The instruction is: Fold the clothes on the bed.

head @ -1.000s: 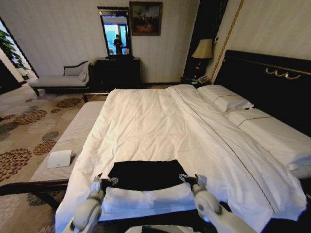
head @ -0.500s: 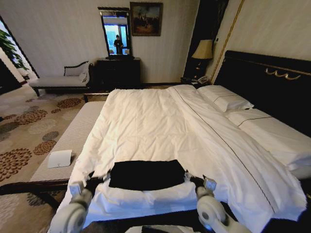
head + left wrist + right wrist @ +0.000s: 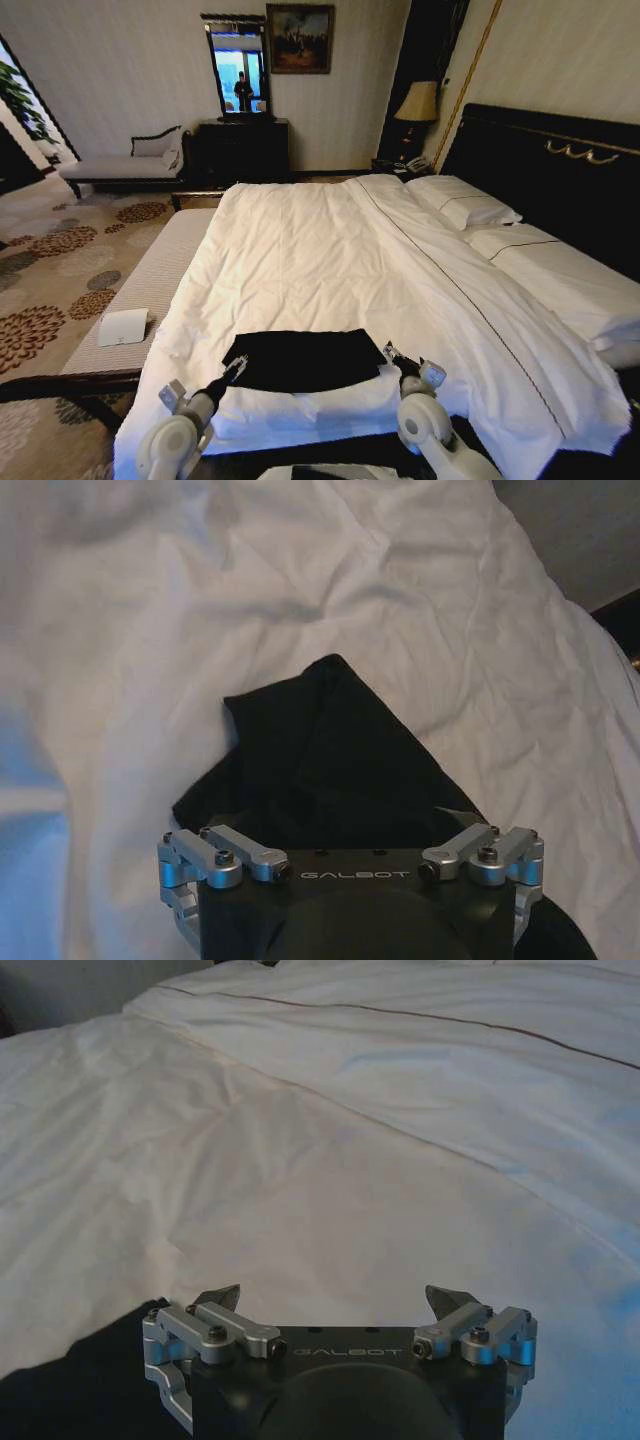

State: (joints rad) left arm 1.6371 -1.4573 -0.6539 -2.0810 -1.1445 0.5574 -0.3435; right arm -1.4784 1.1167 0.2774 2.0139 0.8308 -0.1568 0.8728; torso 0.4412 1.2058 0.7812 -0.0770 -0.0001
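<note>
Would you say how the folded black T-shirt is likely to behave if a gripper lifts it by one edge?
The black T-shirt would probably droop and unfold: it lies limp and creased. It looks light, a thin flat layer. Pushed, it would likely bunch up on the soft duvet.

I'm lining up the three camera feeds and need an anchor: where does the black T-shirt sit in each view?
Head view: the black T-shirt lies flat near the closest side edge of the bed, between the left gripper and the right gripper.
Left wrist view: the shirt fills the centre, just beyond the open fingers.
Right wrist view: only a dark corner beside the gripper.
Shared landmark: the white duvet under the shirt.
</note>
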